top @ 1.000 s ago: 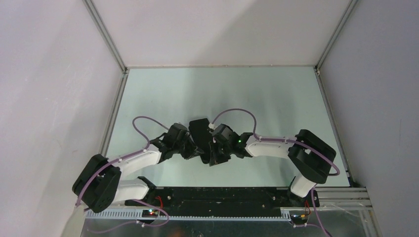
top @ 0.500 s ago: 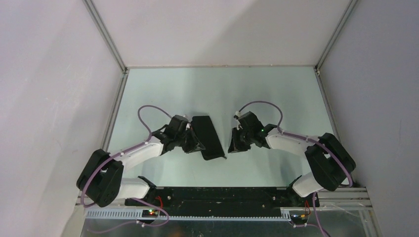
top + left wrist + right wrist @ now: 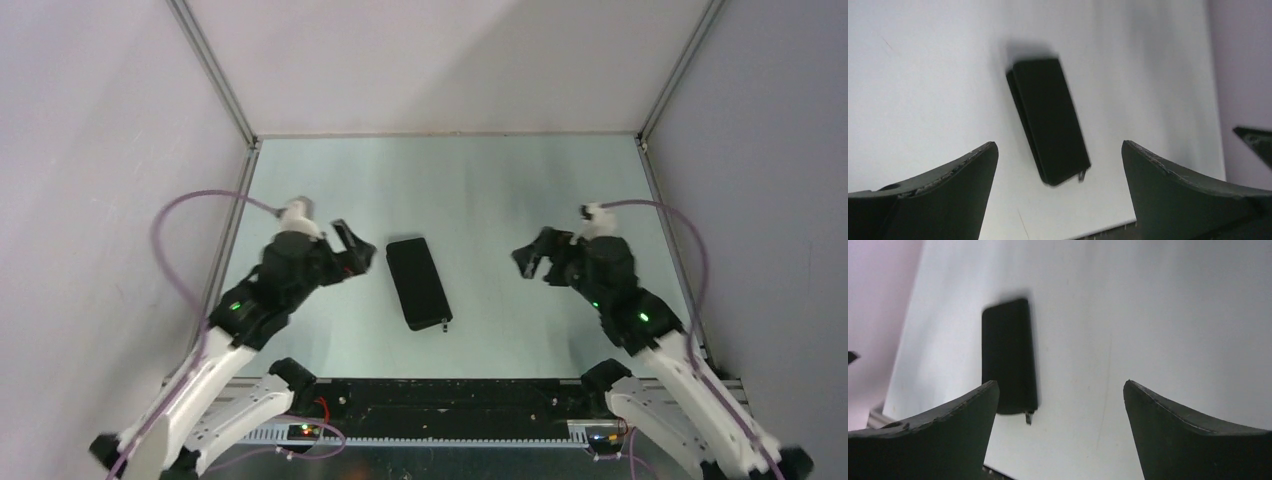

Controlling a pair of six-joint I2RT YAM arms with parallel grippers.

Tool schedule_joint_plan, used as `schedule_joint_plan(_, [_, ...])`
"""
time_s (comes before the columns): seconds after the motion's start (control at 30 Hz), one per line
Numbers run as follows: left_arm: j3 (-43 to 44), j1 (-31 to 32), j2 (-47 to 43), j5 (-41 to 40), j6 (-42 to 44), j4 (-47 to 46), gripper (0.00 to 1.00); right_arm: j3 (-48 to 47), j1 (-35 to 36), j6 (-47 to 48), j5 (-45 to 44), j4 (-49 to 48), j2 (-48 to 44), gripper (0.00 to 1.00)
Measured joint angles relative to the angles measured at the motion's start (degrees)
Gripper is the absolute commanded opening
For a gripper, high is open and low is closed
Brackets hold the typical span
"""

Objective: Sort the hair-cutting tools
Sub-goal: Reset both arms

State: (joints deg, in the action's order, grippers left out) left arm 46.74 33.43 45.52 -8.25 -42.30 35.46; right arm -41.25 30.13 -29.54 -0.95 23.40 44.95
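My left fingers (image 3: 355, 247) hang just left of the black case (image 3: 417, 282). They are spread wide with nothing between them, and they do not touch it. Seen from my left wrist, the two dark tips frame the case from above (the picture is a little blurred there). The case lies flat on the pale worktop (image 3: 500, 180). It is a closed black rectangle, its long side running away from my bases and its far end leaning slightly to the left. At its near right corner a small silver tab (image 3: 1081, 175) sticks out onto the worktop; I cannot tell what it belongs to. The scissors and combs show in none of the views, and whether they are inside the case I cannot tell. Right of the case, a bit farther from it than the left pair, my right fingers (image 3: 535, 252) also stand wide open and hold nothing. They are raised off the worktop and point back toward the case. From my right wrist the case lies left of the gap between the tips, with the worktop showing through the gap.
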Motion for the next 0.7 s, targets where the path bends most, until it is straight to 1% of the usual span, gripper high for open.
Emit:
schedule_joint_plan(0.1, [5.7,0.0,-10.1,-9.1,4.1,3.2,1.00,-0.1,-1.9,1.2,-7.2,3.8,-13.2,0.99])
schedule_joint_plan(0.2, [9.1,0.0,-19.2,-17.2,8.1,5.5,1.00,-0.5,-2.1,3.0,-14.1,6.4,-25.2,0.99])
schedule_joint_plan(0.3, [10.3,0.0,-26.9,-23.6,11.7,6.7,1.00,-1.4,-2.2,5.2,-20.2,7.3,-33.4,0.99])
schedule_joint_plan(0.4, [10.3,0.0,-32.0,-28.6,14.8,7.6,1.00,-1.6,-2.2,7.7,-25.5,8.3,-38.6,0.99])
schedule_joint_plan(0.5, [9.5,0.0,-35.9,-32.8,17.6,7.4,1.00,-1.6,-2.2,10.2,-29.4,9.9,-40.7,0.99])
schedule_joint_plan(0.7, [4.9,0.0,-41.3,-36.2,20.8,6.1,1.00,-1.3,-2.2,13.0,-32.8,11.9,-42.1,0.99])
